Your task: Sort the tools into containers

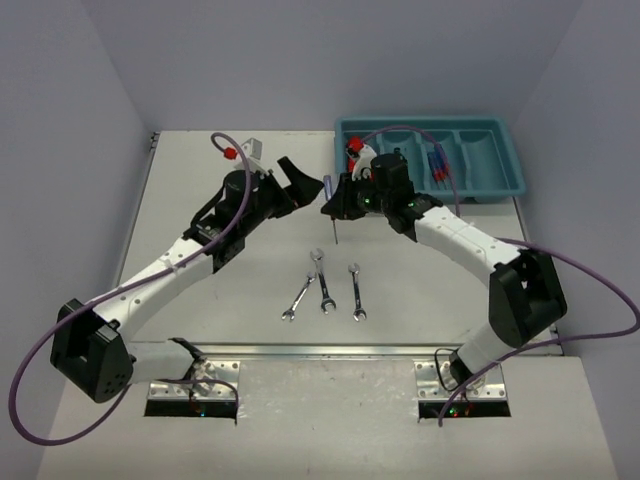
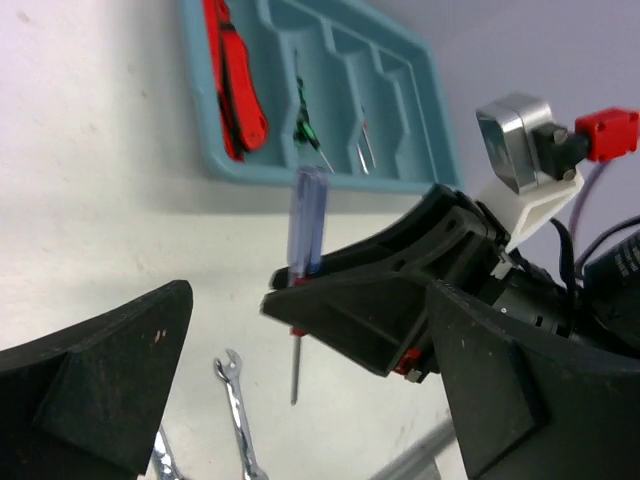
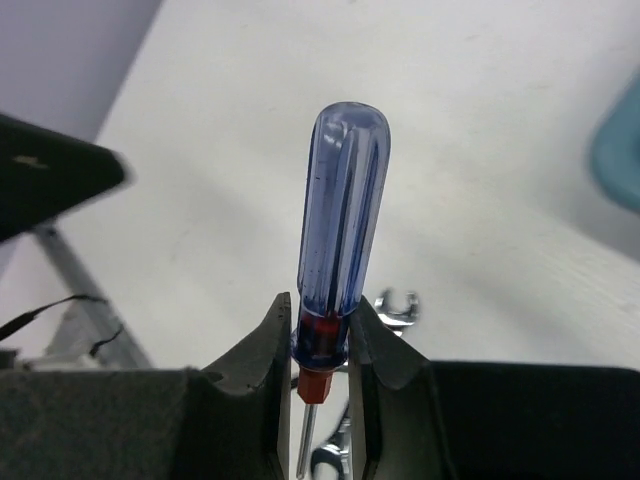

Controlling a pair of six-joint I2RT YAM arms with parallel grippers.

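Right wrist view: right gripper (image 3: pixel 322 335) clamps the blue-handled screwdriver (image 3: pixel 340 210) at its red collar, handle upright above the fingers; left gripper (image 1: pixel 303 183) gapes wide just beside it.

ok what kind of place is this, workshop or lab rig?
Most likely a lab robot cell, not a workshop: a white table boxed in by plain pale walls, two white-and-black robot arms bolted at its near edge, and staged props, a teal-blue four-compartment plastic tray and three short silver open-end wrenches.
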